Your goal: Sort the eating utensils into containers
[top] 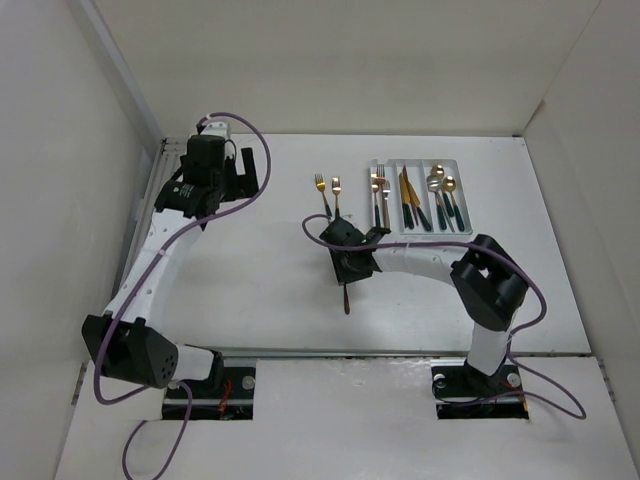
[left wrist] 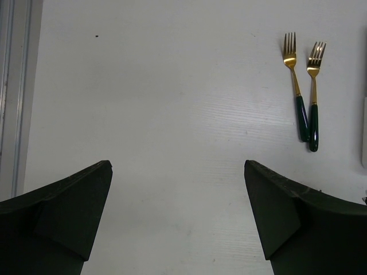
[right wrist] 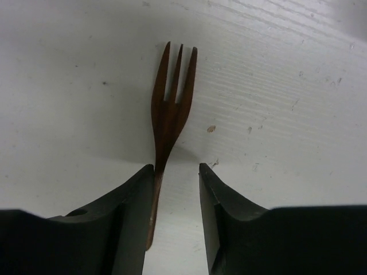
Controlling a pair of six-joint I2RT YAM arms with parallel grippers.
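An all copper-rose fork lies flat on the white surface, out from the near left corner of the white rectangular plastic tray with its three long compartments. The right gripper sits low over the fork's handle. The handle runs between the jaws, resting against one finger with a clear gap to the other, so the jaws are released and straddle it rather than clench it. The narrow opening and low stance look meant to line up a pinch on so slim a handle. A grip there would leave the tines free, so the fork could go lengthwise into a compartment.

The tray appears to hold forks in its left compartment, knives in the middle one and spoons in the right one, so the left one looks the likely place for this fork. Two gold forks with dark green handles lie side by side just left of the tray, handle ends nearly touching, not yet sorted.

The left gripper hangs far to the left of the tray, jaws spread wide with nothing between them, probably kept out of the other arm's way.

The surface is matte white with faint scuffs and specks. A metal rail runs along its edge farthest left of the tray, plain white panels wall it in on three sides, and purple cables loop from the arms
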